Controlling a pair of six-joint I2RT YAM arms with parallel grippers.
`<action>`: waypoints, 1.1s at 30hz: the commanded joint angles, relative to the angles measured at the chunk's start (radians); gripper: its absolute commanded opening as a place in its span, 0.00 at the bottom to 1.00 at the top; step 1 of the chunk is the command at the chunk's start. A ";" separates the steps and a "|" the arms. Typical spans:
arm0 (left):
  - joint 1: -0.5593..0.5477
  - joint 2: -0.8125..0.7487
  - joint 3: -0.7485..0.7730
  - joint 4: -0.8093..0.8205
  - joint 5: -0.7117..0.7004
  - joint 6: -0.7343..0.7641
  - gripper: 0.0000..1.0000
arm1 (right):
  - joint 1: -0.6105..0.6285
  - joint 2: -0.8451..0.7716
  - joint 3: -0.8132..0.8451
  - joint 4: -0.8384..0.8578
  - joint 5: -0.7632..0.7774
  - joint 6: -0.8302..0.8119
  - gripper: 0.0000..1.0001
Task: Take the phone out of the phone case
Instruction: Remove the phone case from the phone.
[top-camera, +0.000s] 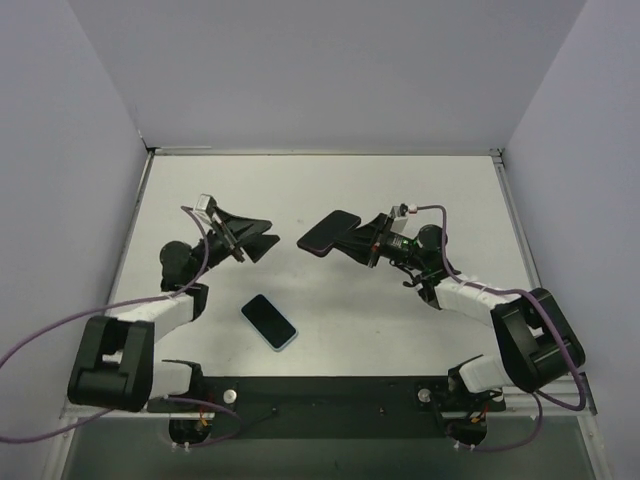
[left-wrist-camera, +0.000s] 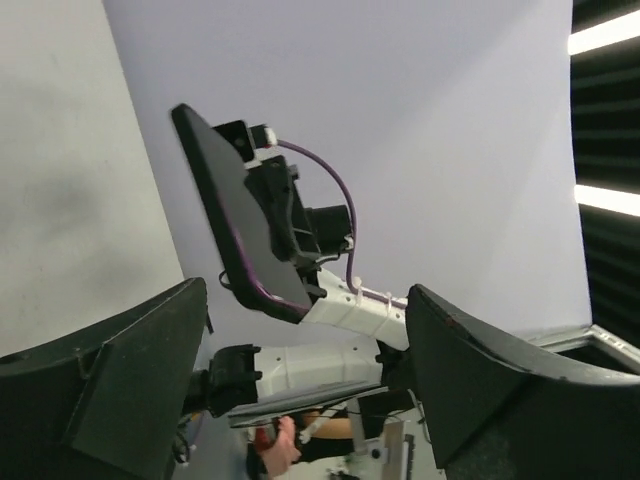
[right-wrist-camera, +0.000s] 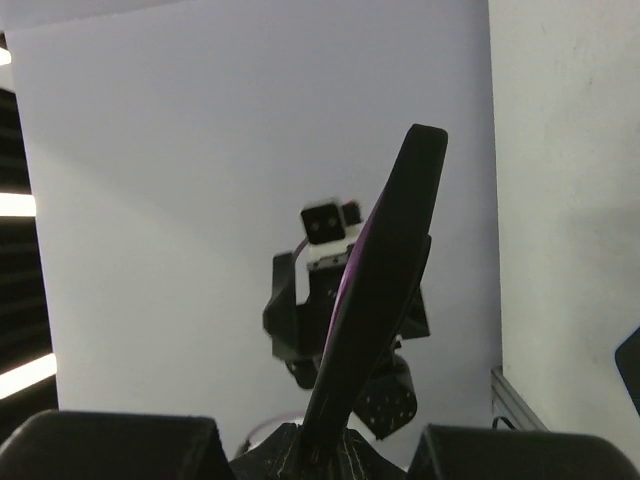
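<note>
A black phone with a pale blue edge (top-camera: 268, 321) lies flat on the white table, front centre, apart from both grippers. My right gripper (top-camera: 352, 243) is shut on one end of a dark phone case with a purple rim (top-camera: 328, 232) and holds it tilted above the table. In the right wrist view the case (right-wrist-camera: 385, 290) stands up edge-on from the gripper (right-wrist-camera: 325, 450). My left gripper (top-camera: 255, 238) is open and empty, raised, facing the case from the left with a gap between them. In the left wrist view the case (left-wrist-camera: 245, 215) sits beyond the gripper (left-wrist-camera: 300, 400).
White walls enclose the table on the left, back and right (top-camera: 320, 70). A black base strip (top-camera: 330, 395) runs along the near edge between the arm mounts. Purple cables (top-camera: 60, 335) trail from both arms.
</note>
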 joint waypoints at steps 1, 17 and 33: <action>-0.032 0.188 -0.011 0.424 0.033 -0.156 0.92 | 0.005 -0.081 0.011 0.440 -0.160 -0.099 0.00; -0.165 0.262 0.002 0.493 -0.045 -0.139 0.89 | 0.013 -0.081 0.028 0.440 -0.227 -0.157 0.00; -0.252 0.244 0.087 0.494 -0.051 -0.103 0.65 | 0.074 -0.059 0.072 0.440 -0.280 -0.188 0.00</action>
